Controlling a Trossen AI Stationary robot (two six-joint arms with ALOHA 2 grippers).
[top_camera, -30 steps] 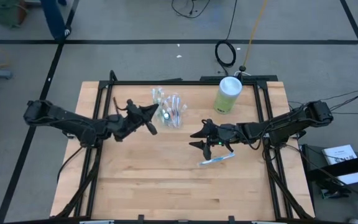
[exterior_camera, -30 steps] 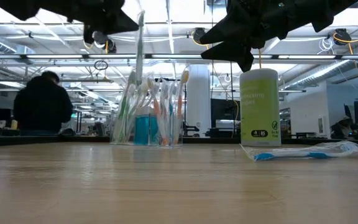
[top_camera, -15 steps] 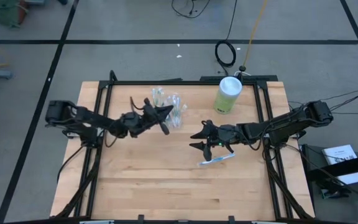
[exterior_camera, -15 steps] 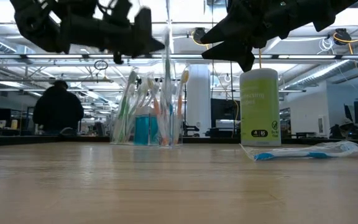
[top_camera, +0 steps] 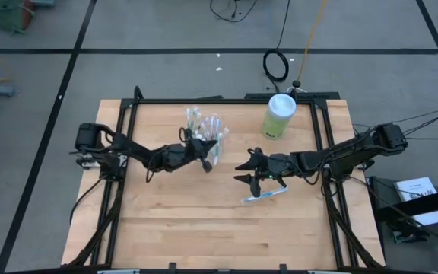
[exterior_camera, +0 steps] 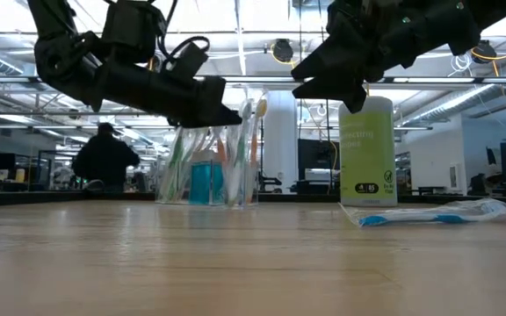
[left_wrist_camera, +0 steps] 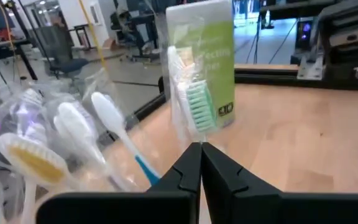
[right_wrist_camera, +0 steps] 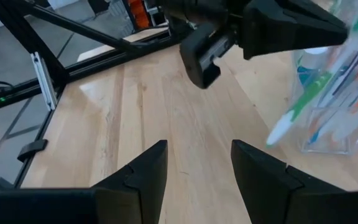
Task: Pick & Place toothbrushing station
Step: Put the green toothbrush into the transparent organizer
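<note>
A clear container [top_camera: 207,131] full of pastel toothbrushes and a teal tube [exterior_camera: 202,183] stands on the table at the back, left of centre. My left gripper [top_camera: 206,152] is right by its near side, shut on a wrapped green toothbrush [left_wrist_camera: 194,102]. The brush's lower end [right_wrist_camera: 279,132] slants down beside the container wall; I cannot tell whether it is inside. My right gripper [top_camera: 244,172] hovers open above the table to the right. Below it a wrapped blue toothbrush [top_camera: 265,195] lies flat on the wood. My left gripper pinches the wrapped green toothbrush between its two fingers just below the bristle head [left_wrist_camera: 197,138]. The fingers come level from the table's left and lie across the brush. Its head stands above the fingers and its handle [right_wrist_camera: 303,106] slants down, clear of the table.
A tall green canister [top_camera: 279,116] stands at the back right of the container, near the black frame rail [top_camera: 226,100]. A person [exterior_camera: 105,162] sits in the room beyond the table. Bare wood lies along the near half of the table [top_camera: 204,228].
My left gripper has moved down and toward the table's right edge, onto the container, rolling a little as it went. It stays shut on the green toothbrush, which has come down from high above the container to beside the other brushes. My right arm has kept still.
</note>
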